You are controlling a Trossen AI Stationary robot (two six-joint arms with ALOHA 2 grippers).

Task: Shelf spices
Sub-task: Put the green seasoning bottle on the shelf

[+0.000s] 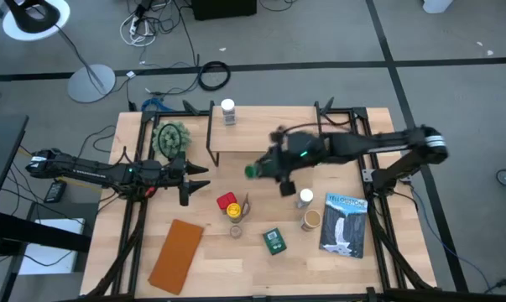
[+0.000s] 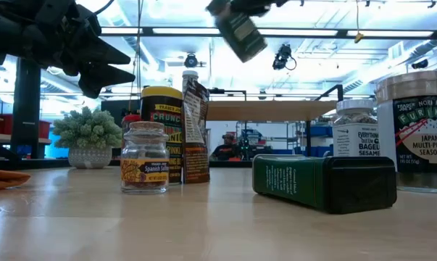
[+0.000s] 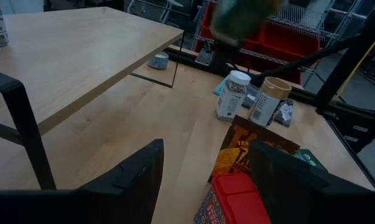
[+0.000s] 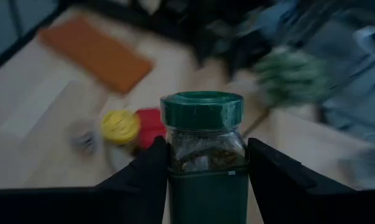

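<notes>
The right wrist view shows something the other views do not show well: the right gripper [image 4: 206,165] has its two dark fingers pressed on both sides of a small glass jar with a dark green lid [image 4: 203,112]. It is grasping the jar tight. In the view from above, that jar [image 1: 253,171] pokes out of the right gripper [image 1: 261,168], lid pointing to the left, just at the front edge of the low shelf with a light wood top and thin black legs [image 1: 269,130]. The low view shows the jar [image 2: 240,32] is high up in the air and tilted, not touching the table.

The view from above shows a white-lidded jar [image 1: 228,111] standing on the back left part of the shelf.

The left gripper [image 1: 190,178] hangs over the left side of the table, near the left end of the shelf. Its fingers [image 3: 134,180] stand apart and hold nothing. Its wrist view shows a red box [image 3: 237,196] close below it, by a brown packet [image 3: 249,146].

The other spices sit on the big wooden table in front of the shelf: a yellow-lidded jar [image 1: 235,210], a flat dark green tin [image 1: 274,241], a white-capped jar [image 1: 305,198] and a tan-lidded jar [image 1: 310,220]. The low view shows a small clear saffron jar [image 2: 145,165] up close.

A blue-and-white book [image 1: 345,223], a flat brown pad [image 1: 176,254] and a small green plant [image 1: 169,138] are also on the table.
</notes>
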